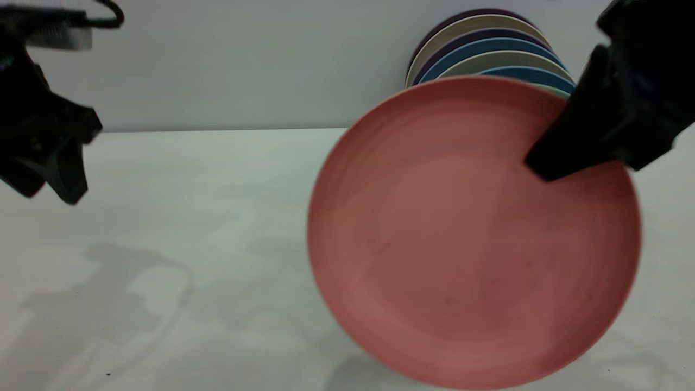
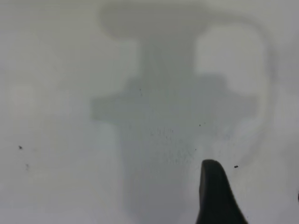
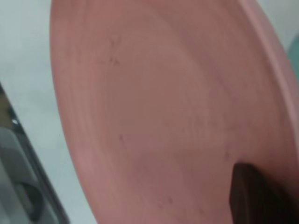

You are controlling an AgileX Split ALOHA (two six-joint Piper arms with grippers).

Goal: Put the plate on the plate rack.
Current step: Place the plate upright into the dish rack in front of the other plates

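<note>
The salmon-pink plate hangs tilted in the air above the right half of the table, its face with faint dark scuffs turned to the exterior camera. My right gripper is shut on its upper right rim, one black finger lying across the face. In the right wrist view the plate fills the picture, with the right gripper clamped at its edge. The plate rack is hidden. My left gripper hovers open and holding nothing at the far left, above bare table.
A row of upright plates in blue, cream and dark tones stands at the back right by the wall, partly behind the pink plate. A grey frame edge shows beside the table in the right wrist view.
</note>
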